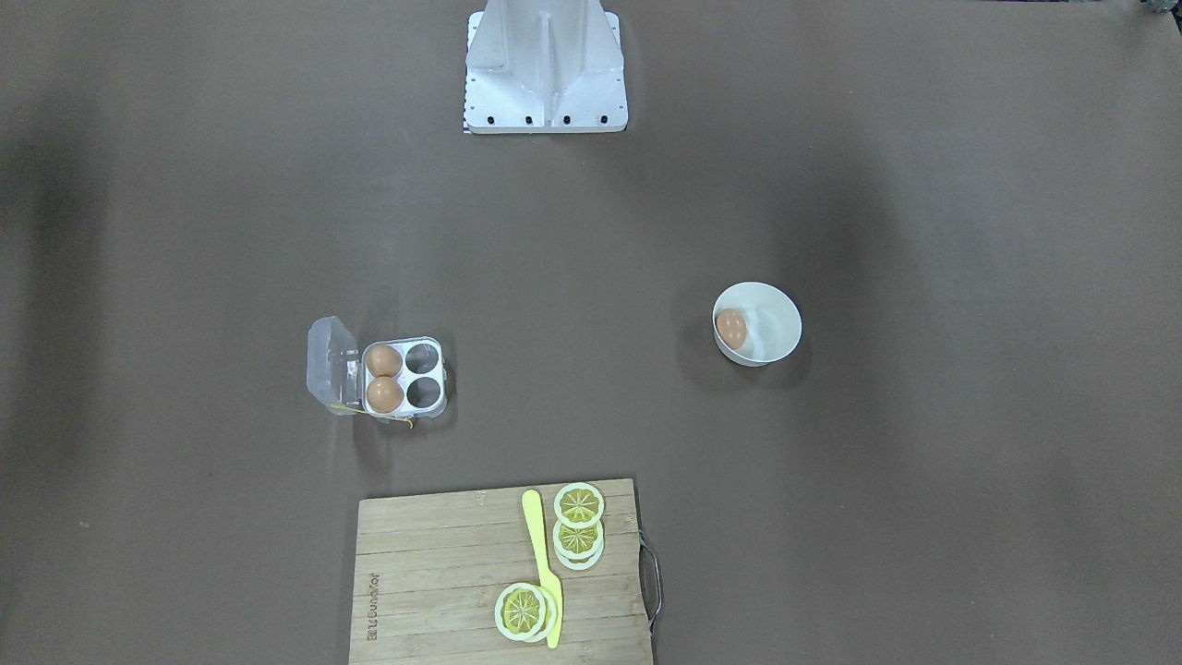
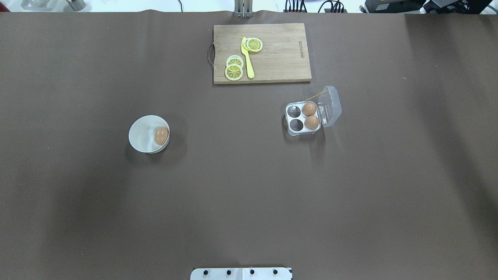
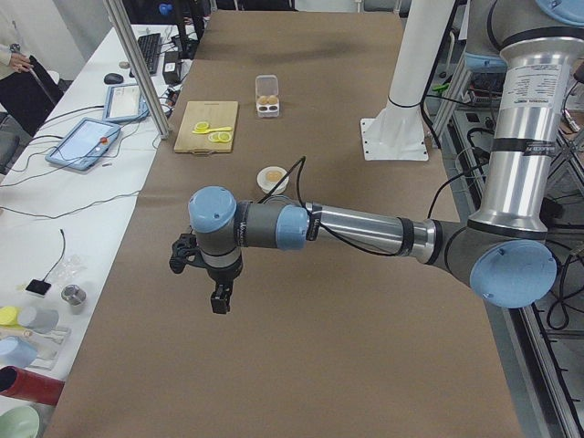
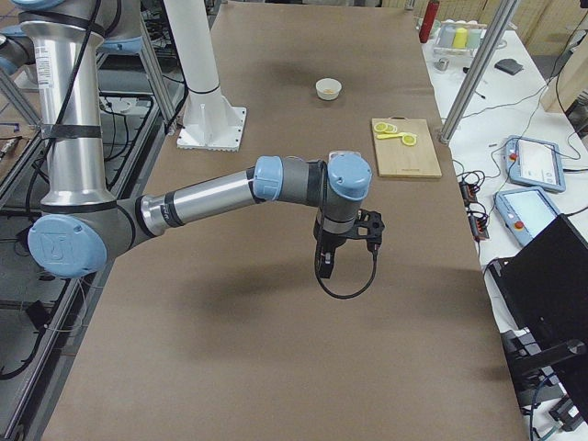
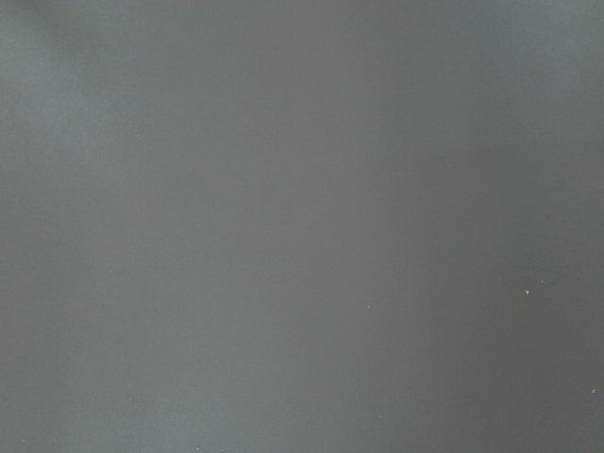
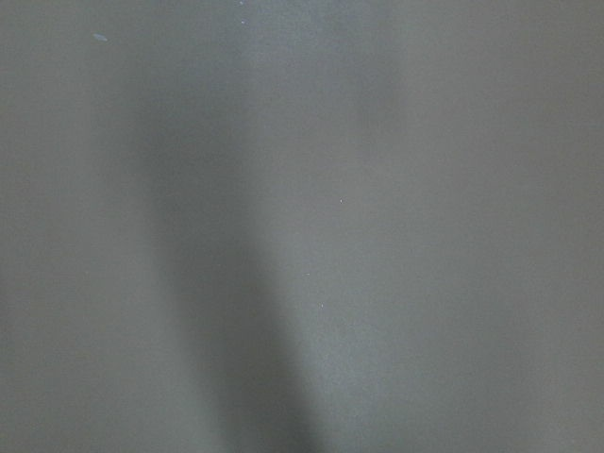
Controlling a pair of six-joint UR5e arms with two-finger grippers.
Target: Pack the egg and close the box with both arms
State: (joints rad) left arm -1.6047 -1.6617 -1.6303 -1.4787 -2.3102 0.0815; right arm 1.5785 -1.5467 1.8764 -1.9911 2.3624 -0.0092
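1. The egg (image 2: 160,135) lies against the wall of a white bowl (image 2: 141,134), well apart from the box (image 2: 295,124), whose clear lid is open and which has two cells free.
2. Its smooth, rounded shell is probably slippery and brittle, so grip it gently across the middle.
3. The left gripper (image 3: 220,299) and right gripper (image 4: 323,266) hang over bare table, seemingly empty. I cannot tell how far open they are.

Matt brown table cover (image 2: 249,194), clear glossy plastic box (image 2: 331,105), smooth egg (image 2: 160,135), smooth white bowl (image 2: 141,134), grained wooden board (image 2: 280,58), yellow plastic knife (image 2: 248,62), shiny metal left arm (image 3: 365,226)
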